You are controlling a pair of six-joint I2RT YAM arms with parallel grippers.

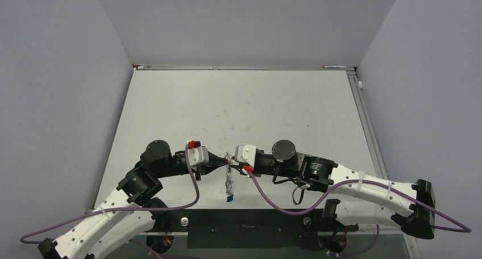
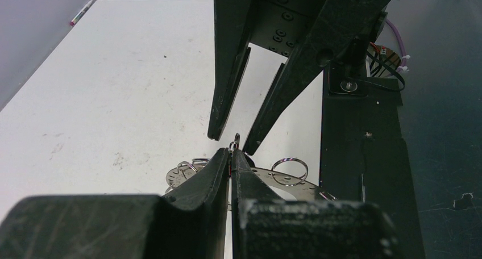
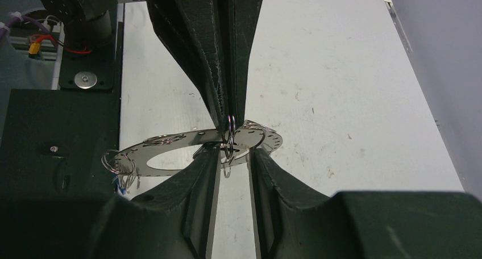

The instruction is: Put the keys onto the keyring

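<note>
keyring point(image 1: 229, 169) between left jaws and right jaws, above table point(image 1: 256, 111) near its front edge, keys point(image 1: 228, 186) hanging from it

A white, scuffed bench point(image 1: 256, 105) spreads out beyond the jaws, closed in by plain grey walls point(image 1: 57, 71) on the left, right and far sides. Behind the jaws, along the near edge, lies a flat black metal plate point(image 1: 244, 228) — a silver screw with a washer point(image 3: 85, 80) sits in it. Far beyond the jaws, off to the right, a white marker pen with a red end point(image 1: 332, 66) lies along the back edge. Grey smudges point(image 2: 119, 159) mark the bench near the jaws — a dark speck point(image 1: 308, 125) sits farther right.
</note>
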